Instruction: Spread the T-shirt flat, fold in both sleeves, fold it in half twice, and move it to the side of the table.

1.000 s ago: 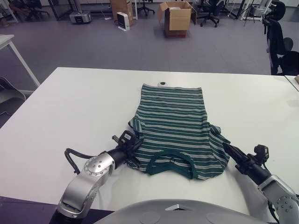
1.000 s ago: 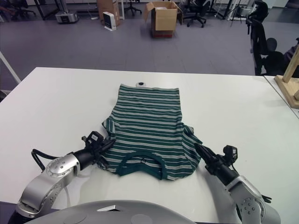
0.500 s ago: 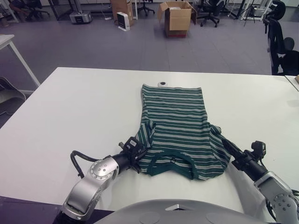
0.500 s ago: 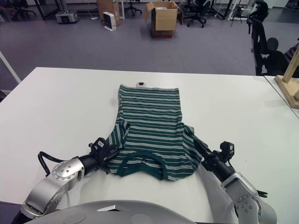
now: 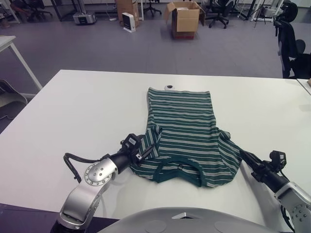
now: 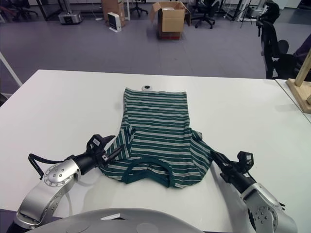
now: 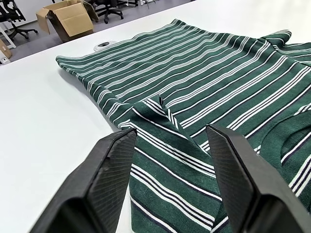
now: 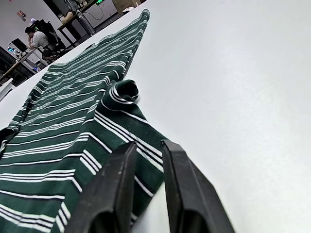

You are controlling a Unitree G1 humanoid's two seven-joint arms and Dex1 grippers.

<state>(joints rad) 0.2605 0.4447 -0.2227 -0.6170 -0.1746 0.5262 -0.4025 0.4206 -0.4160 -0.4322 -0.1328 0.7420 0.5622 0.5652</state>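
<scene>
The green striped T-shirt lies around the middle of the white worktop, with its hem at 12 o'clock, away from the robot, and its collar at 6 o'clock, nearest the robot. The left sleeve is turned in over the body, forming a raised crease along that side. The right sleeve sits bunched at the shirt's 3 o'clock edge, its cuff curled into a small roll. The left hand is at the shirt's 8 o'clock, low over the cloth and partly open. Its two fingers stand either side of the folded-in sleeve crease, and nothing is pinched between them. The right hand is at the shirt's 4 o'clock, at the shoulder corner, with its fingers drawn almost together and only a thin slit between them. Cloth is seen in that slit, and the tips lie at the fabric's edge; whether they press on it I cannot tell. A small round white object rests on the worktop, touching the hem at about 11 o'clock.
</scene>
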